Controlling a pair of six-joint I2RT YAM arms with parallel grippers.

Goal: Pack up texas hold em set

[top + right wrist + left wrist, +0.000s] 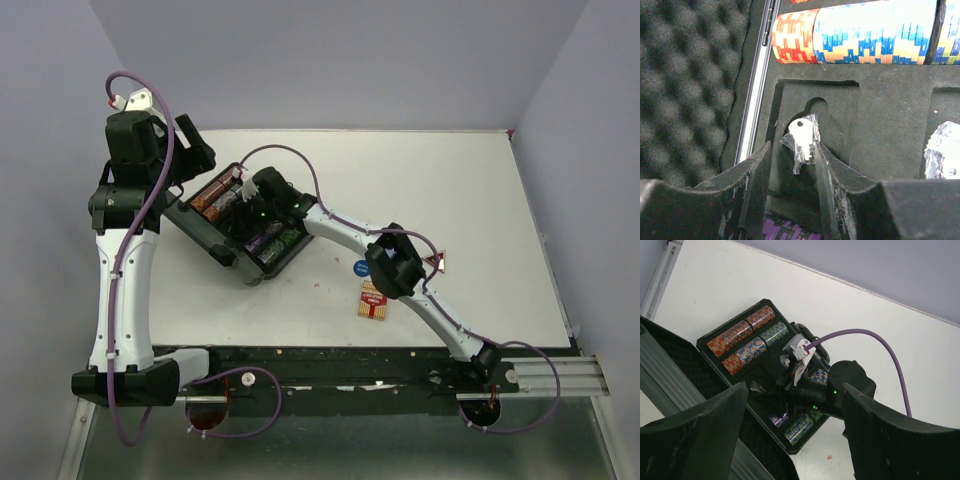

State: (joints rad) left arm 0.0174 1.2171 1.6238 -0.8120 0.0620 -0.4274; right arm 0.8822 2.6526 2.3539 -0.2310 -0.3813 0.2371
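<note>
The case point(215, 243) lies open at the far left of the table with its egg-crate lid point(675, 362) folded back, and the right gripper point(793, 150) is down inside it. Rows of chips point(865, 35) fill the slots just ahead of the fingertips. Directly between the fingertips, standing in a moulded recess of the foam, is a small key in a clear wrapper point(801, 140). The jaws are narrowed to a slot little wider than the wrapper, which touches the right-hand finger point(835, 185). I cannot tell whether they pinch it or merely bracket it. One recess to this gripper's right holds another clear-wrapped piece point(942, 150). The left gripper point(794, 390) hangs above the lid side of the case, jaws spread wide and holding nothing. Behind the right gripper, back along its arm, a blue button point(361, 267) and a red card deck point(375, 300) lie on the table outside the case. I judge the step in hand to be seating the key in its recess, with the packing only part done. The next move calls for a clean release and a straight lift clear of the foam, then a reach back to the loose pieces. The lid cannot close until that arm is out.
</note>
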